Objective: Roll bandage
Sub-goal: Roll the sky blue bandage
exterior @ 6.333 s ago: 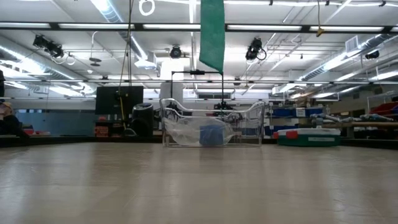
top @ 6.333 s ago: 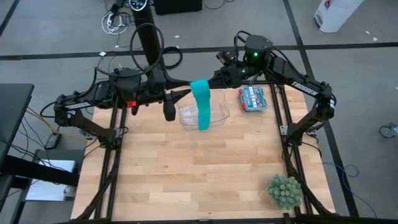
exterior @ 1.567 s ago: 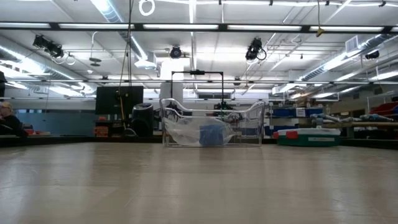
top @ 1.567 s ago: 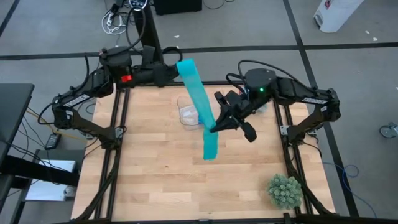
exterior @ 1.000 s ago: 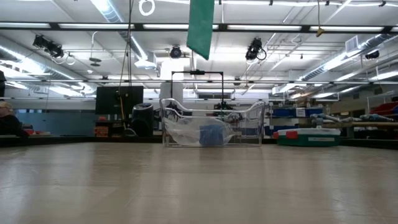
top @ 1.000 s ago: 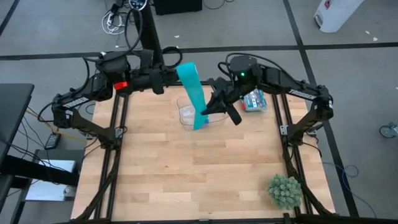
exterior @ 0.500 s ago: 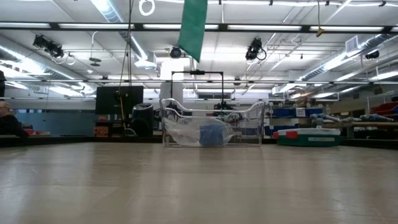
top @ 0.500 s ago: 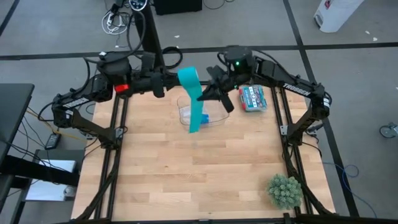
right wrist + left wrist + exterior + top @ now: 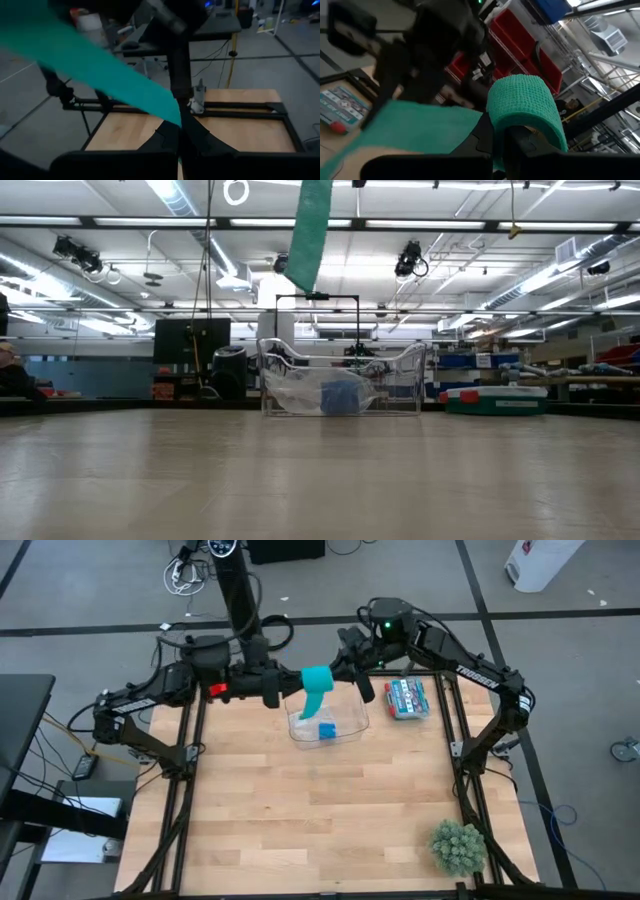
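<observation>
The teal-green bandage [image 9: 316,680] is up in the air over the table's far middle, stretched between my two grippers. My left gripper [image 9: 288,690] comes in from the left and is shut on it. My right gripper [image 9: 342,670] comes in from the far right, also shut on it. A free length hangs down [image 9: 308,235] above the clear container [image 9: 345,722], its lower end [image 9: 300,284] clear of everything. The left wrist view shows the bandage [image 9: 522,107] bent round my fingertips. My left gripper has the bandage curved in a loop [image 9: 525,100] over the free ends of its shut fingers [image 9: 485,135], which lie level and point toward the table's right. From the loop the strip runs flat toward the right gripper. It is lifted clear. My right gripper pinches the flat strip [image 9: 170,114] at the free ends of its two shut fingers [image 9: 192,137], across the strip's width. The fingers point toward the left arm, slightly downward. From the pinch the strip runs fairly straight to the left gripper, clear of the table.
Inside the clear container [image 9: 340,385] at the table's far middle lies a blue roll [image 9: 326,730]. A flat red-and-teal packet [image 9: 405,697] lies at the far right, a green plant [image 9: 458,846] at the near right corner. Bare wood fills the near half [image 9: 320,820].
My right gripper has carried its part of the bandage toward the table's far edge and nearer the left gripper, so the strip between them has grown short. My left gripper has shifted a little to the right. The hanging length has swung left and tilted.
</observation>
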`<state>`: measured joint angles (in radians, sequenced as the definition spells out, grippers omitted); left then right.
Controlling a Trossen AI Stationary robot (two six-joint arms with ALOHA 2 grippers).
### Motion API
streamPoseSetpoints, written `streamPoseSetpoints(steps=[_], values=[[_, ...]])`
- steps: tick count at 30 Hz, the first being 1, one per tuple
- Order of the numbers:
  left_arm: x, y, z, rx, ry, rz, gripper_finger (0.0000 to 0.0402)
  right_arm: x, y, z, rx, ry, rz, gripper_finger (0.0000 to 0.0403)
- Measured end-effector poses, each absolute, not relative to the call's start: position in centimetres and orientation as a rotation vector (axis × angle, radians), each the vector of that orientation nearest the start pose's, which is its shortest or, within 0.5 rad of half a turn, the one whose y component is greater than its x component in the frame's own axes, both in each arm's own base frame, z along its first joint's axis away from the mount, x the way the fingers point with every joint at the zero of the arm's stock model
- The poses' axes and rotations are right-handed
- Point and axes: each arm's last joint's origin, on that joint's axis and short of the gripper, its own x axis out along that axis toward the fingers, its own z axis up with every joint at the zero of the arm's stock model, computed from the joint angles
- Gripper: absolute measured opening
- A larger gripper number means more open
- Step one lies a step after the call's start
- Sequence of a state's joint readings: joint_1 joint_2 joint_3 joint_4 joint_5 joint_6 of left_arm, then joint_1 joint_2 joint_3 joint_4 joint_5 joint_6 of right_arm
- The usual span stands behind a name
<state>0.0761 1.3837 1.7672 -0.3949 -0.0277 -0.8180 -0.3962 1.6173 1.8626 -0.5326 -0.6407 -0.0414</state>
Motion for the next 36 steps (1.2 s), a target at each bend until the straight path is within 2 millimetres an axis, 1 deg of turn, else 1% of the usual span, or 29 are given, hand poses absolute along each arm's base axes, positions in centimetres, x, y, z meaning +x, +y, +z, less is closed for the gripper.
streamPoseSetpoints(steps=[5,9,17,21,24,27,31,34,36], values=[[28.0,2.0,50.2,-0.825,0.015,0.101,0.0021,32.1,-12.2,46.0,0.117,0.241,0.240,0.0000],[28.0,2.0,49.7,-0.832,0.058,0.116,0.0021,31.8,-12.3,46.1,0.119,0.240,0.235,0.0000],[27.9,2.0,49.2,-0.845,0.109,0.138,0.0021,30.5,-12.1,47.8,0.063,0.157,0.219,0.0004],[27.9,2.2,49.2,-0.844,0.106,0.153,0.0021,30.4,-11.7,47.7,0.080,0.175,0.241,0.0032],[27.9,2.3,49.2,-0.843,0.103,0.160,0.0021,30.4,-11.2,47.5,0.106,0.207,0.261,0.0068],[27.9,2.4,49.2,-0.843,0.100,0.162,0.0021,30.3,-10.9,46.7,0.177,0.286,0.270,0.0105],[27.9,2.4,49.4,-0.845,0.081,0.148,0.0021,28.7,-10.2,45.9,0.259,0.429,0.262,0.0139],[28.0,2.4,49.6,-0.845,0.067,0.135,0.0021,27.0,-9.8,46.3,0.219,0.479,0.180,0.0147],[28.0,2.4,49.7,-0.845,0.064,0.123,0.0021,26.1,-9.5,47.0,0.171,0.455,0.134,0.0147]])
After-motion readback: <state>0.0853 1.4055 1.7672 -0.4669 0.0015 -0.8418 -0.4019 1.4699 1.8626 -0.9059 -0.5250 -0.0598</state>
